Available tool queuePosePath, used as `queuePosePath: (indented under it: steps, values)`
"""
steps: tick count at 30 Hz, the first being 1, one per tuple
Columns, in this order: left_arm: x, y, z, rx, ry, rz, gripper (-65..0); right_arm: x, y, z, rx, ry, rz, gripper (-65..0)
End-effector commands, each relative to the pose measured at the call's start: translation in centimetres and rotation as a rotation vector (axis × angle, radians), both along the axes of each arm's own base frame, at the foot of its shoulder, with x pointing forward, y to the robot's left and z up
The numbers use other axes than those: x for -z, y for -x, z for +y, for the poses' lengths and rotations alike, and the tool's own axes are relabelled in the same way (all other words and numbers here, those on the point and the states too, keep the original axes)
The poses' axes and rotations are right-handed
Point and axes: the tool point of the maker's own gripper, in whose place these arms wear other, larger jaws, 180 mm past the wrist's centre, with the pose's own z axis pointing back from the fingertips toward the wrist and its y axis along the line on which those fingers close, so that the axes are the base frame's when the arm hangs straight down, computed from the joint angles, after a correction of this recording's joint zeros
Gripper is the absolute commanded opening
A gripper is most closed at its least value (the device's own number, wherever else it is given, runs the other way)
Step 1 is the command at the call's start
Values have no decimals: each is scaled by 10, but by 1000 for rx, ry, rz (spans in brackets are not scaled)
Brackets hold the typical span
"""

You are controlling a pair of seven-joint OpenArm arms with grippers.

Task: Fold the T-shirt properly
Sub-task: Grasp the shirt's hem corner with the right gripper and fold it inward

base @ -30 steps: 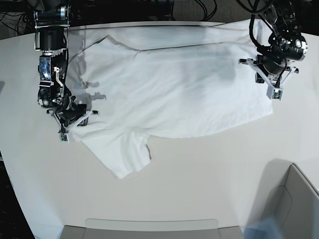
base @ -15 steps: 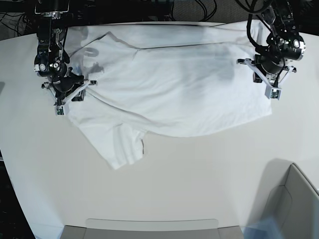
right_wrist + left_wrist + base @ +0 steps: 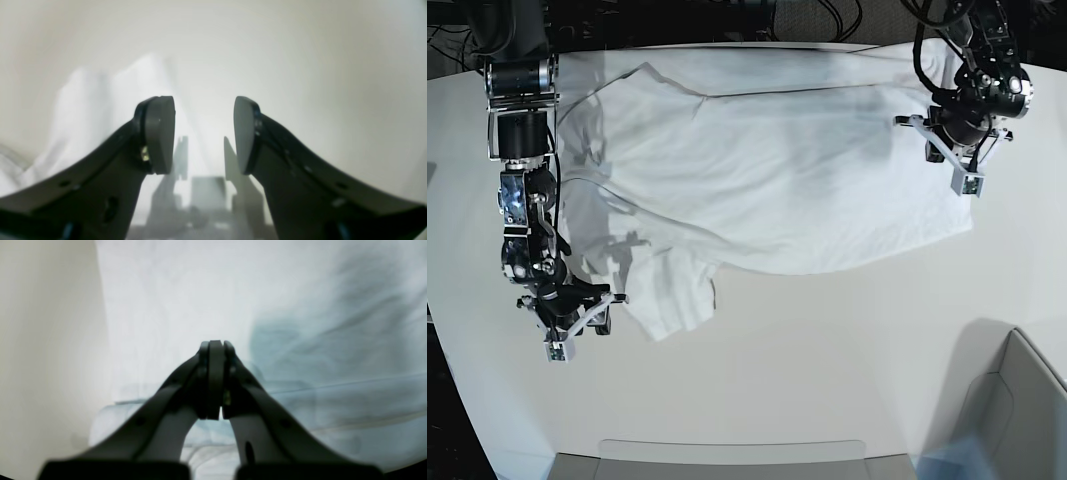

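T-shirt lying spread on the table
Right gripper about half open, holding nothing; left gripper pressed together above the cloth, pinching nothing.

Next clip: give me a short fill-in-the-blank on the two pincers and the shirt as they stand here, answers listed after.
1. The right pincer has its jaws ____, with nothing between them.
2. The left pincer has its jaws ____.
3. In the base view the T-shirt lies spread on the ____.
4. In the base view the right pincer sits beside the shirt's ____.

Missing words: open; shut; table; sleeve
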Motion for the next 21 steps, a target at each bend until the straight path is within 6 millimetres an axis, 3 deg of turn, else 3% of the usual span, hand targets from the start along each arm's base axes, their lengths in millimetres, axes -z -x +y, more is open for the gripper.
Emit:
queuePosePath:
  steps: [1, 7, 16, 21]
  values:
    - [-7, -6, -2, 5, 4, -38, -650, -7, -15, -9, 13, 16, -31, -362]
    - [-6, -6, -7, 1, 21, -39, -650, 25, -34, -26, 31, 68, -39, -362]
    - [-10, -14, -10, -3, 32, -63, -650, 41, -29, 6, -58, 99, -31, -363]
    - [-7, -14, -18, -14, 60, -64, -650, 32, -26, 25, -102, 82, -76, -363]
